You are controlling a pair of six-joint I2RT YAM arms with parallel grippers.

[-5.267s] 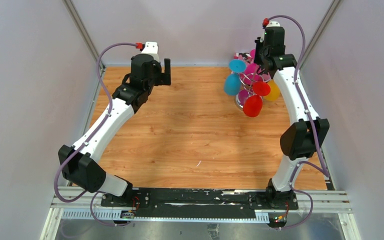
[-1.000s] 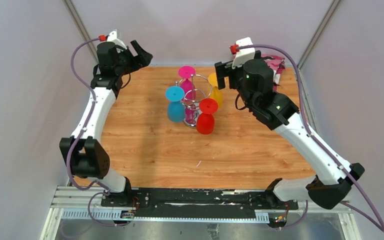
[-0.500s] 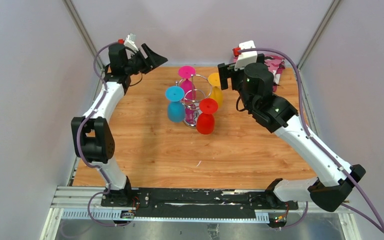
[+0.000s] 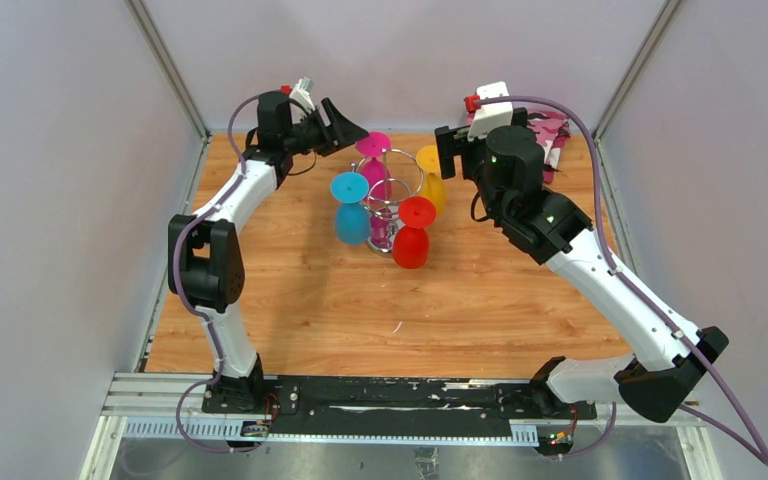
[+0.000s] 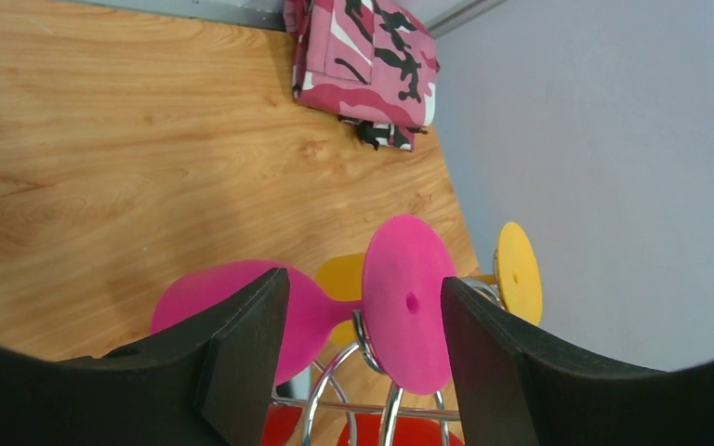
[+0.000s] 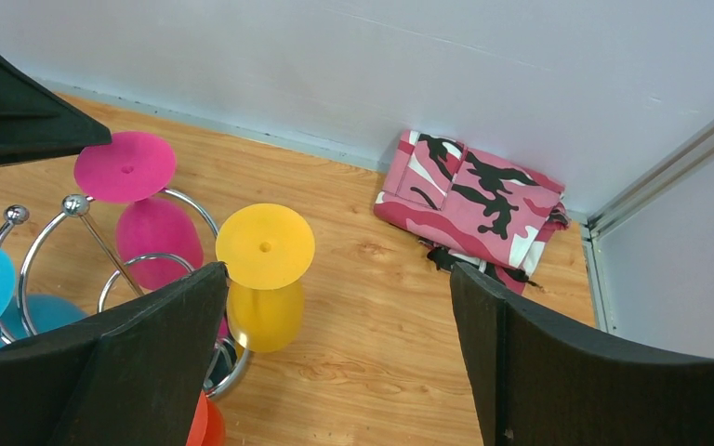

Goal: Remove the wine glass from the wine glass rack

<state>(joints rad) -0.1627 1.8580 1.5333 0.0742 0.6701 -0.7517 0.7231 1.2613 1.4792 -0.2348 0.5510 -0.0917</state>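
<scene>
The wine glass rack (image 4: 392, 190), a chrome wire stand, is at the back middle of the table. Hanging on it upside down are a pink wine glass (image 4: 373, 144), a blue one (image 4: 349, 188), a red one (image 4: 417, 212) and a yellow one (image 4: 430, 160). My left gripper (image 4: 355, 133) is open at the pink glass. In the left wrist view its fingers (image 5: 246, 353) flank the pink foot (image 5: 407, 302) and stem without touching them. My right gripper (image 6: 339, 334) hangs open just right of the yellow glass (image 6: 265, 246), holding nothing.
A folded pink camouflage cloth (image 6: 474, 204) lies in the back right corner against the wall. Grey walls close the table in on three sides. The rack's wire ring (image 6: 56, 223) curls round the glass stems.
My left arm has swung right from the back left corner to the pink glass, and its jaws have narrowed. The right arm has moved up and across, and its gripper has opened.
</scene>
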